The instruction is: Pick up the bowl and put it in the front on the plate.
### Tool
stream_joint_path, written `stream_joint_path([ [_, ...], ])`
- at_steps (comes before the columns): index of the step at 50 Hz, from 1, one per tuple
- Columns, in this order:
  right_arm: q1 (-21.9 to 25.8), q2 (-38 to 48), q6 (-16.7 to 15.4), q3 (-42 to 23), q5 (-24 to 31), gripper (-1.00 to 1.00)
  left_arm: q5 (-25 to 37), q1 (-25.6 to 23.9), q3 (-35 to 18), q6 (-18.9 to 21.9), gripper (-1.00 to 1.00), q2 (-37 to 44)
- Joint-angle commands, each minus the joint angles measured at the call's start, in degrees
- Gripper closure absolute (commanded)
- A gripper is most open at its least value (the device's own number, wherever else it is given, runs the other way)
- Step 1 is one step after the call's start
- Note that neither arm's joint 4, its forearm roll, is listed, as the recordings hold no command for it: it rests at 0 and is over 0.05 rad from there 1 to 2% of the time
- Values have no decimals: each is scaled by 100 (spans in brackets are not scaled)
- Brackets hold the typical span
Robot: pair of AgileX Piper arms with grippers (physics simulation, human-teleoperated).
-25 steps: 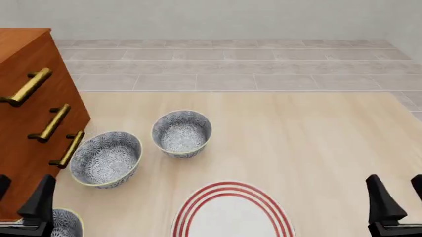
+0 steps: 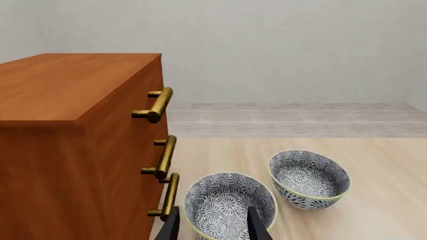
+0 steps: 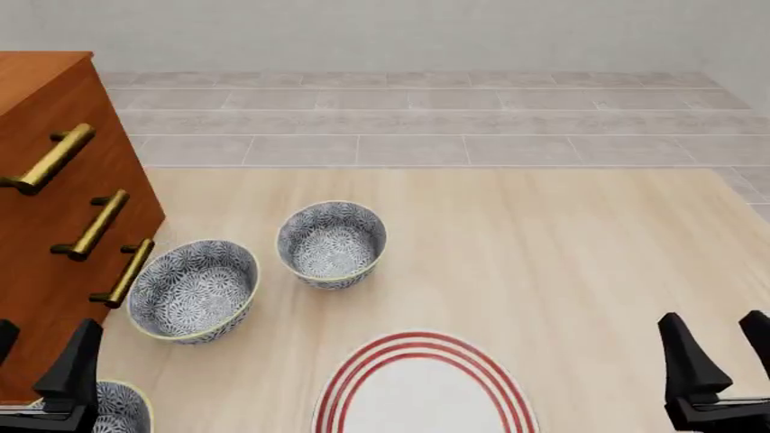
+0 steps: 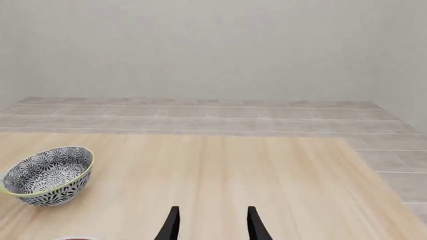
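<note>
Three round floral bowls (image 3: 194, 289) sit beside the glossy red-ringed plate (image 3: 421, 388); both grippers (image 3: 719, 361) gape.

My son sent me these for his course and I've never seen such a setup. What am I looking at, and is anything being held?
These are simulator renders of two robot arms at a pale wooden table. One picture comes from a fixed camera above and behind the arms; the other two come from cameras just behind each gripper. The left gripper and right gripper are the black fingers low in the fixed view. Both are open and hold nothing. On the table lie three round grey-and-white floral bowls: one at the bottom edge by the left gripper, one beside the orange-brown drawer cabinet with brass handles and one farther back. A large white plate with red rings lies nearest the camera.
</note>
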Motion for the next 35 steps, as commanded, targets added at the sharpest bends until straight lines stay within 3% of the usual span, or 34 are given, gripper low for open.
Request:
stream_joint_path([
  [1,180,820,-53,-187,-564,-100,0,0,0,0,-100,0],
  [15,456,2259,-225,-881,-1102,-100,0,0,0,0,-100,0],
  [35,1654,4326,-60,-1944,-1404,-100,0,0,0,0,-100,0],
])
